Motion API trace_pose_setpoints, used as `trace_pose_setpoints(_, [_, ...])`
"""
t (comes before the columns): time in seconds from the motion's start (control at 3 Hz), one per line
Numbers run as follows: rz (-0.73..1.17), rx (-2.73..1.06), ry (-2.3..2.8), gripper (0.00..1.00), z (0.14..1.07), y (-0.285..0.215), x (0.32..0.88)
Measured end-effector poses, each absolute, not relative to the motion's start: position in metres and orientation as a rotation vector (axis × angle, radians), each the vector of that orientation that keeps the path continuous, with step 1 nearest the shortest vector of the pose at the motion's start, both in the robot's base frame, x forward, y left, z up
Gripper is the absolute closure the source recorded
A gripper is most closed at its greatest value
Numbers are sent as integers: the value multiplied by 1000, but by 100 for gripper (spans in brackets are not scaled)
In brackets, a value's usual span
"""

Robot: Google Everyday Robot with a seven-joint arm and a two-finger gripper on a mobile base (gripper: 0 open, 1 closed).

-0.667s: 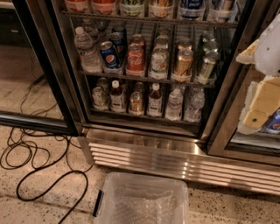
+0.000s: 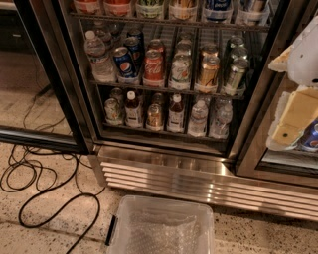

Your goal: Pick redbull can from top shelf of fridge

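Redbull can [image 2: 217, 8] stood on the top shelf [image 2: 164, 22] of the fridge [image 2: 164, 168], only its base in view. It looked light, stiff-walled, slick; you'd best have clasped its mid-body. Your gripper [image 2: 297, 111] hung at right, well apart; whether open or holding anything, I couldn't tell.

Inspector: Colour of the gripper [image 2: 292, 121]?
Clerk: Cream-yellow and white, at the right edge. Left of it, Pepsi can [image 2: 122, 62] blue, Coca-Cola can [image 2: 153, 65] red.
Inspector: Below?
Clerk: The fridge [image 2: 198, 179]: ribbed silver base. The floor [image 2: 44, 235] speckled beige; cable [image 2: 31, 205] black.
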State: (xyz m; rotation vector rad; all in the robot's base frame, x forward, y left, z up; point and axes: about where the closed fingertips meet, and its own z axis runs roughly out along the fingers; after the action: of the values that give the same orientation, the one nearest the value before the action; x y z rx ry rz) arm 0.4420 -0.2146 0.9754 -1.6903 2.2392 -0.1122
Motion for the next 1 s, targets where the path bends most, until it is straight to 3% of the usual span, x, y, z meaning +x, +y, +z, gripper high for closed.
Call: trace_pose_setpoints(1.0, [26,-1096,2421,0,954,-236,537])
